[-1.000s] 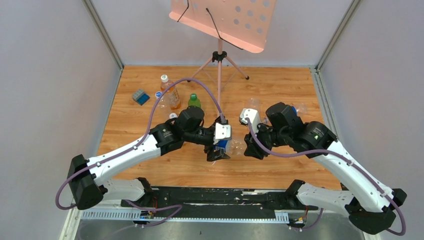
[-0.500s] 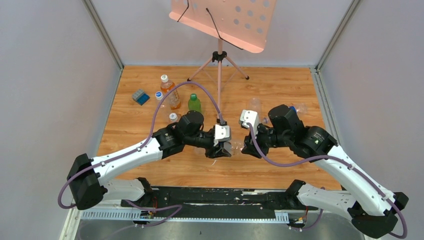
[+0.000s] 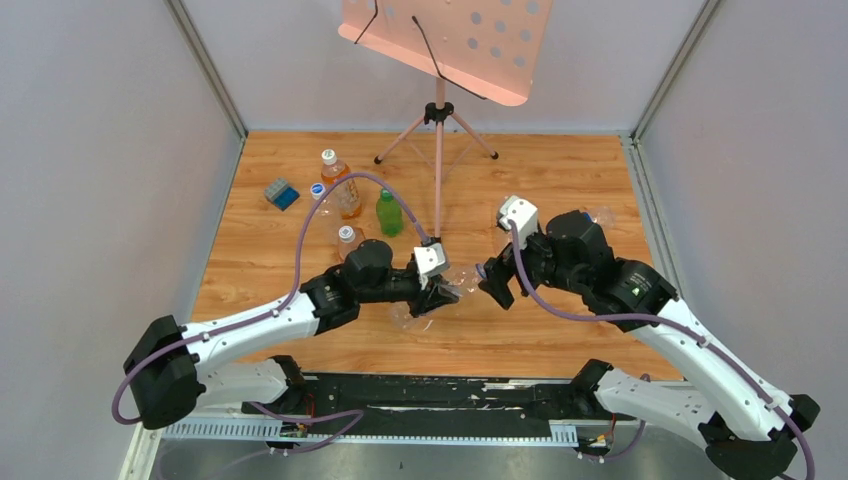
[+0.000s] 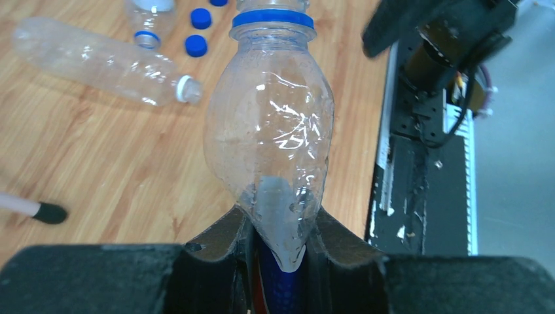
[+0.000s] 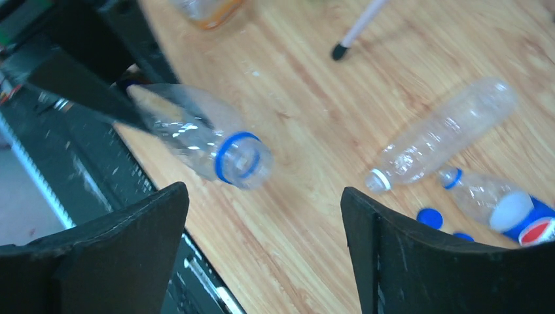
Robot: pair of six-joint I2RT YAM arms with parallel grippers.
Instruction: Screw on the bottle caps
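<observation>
My left gripper (image 4: 280, 216) is shut on the base of a clear plastic bottle (image 4: 271, 124), pinching it flat. The bottle has a blue ring (image 4: 271, 17) at its neck and points away toward my right gripper (image 5: 262, 196). That gripper is open with nothing between its fingers, a short way off the bottle's mouth (image 5: 239, 157). In the top view the held bottle (image 3: 455, 283) hangs above the table's front middle, between the two grippers. Loose blue bottle caps (image 4: 196, 45) (image 5: 430, 218) lie on the wood.
A clear bottle (image 5: 445, 131) and a Pepsi-labelled bottle (image 5: 507, 209) lie near the caps. An orange drink bottle (image 3: 342, 185), a green bottle (image 3: 388, 212), a small bottle (image 3: 347, 238) and a blue-grey block (image 3: 281, 193) sit at the back left. A pink music stand (image 3: 438, 120) stands behind.
The left gripper has closed on the bottle's base and tilted it. The right gripper has opened, let go of the bottle and moved slightly toward the back of the table.
</observation>
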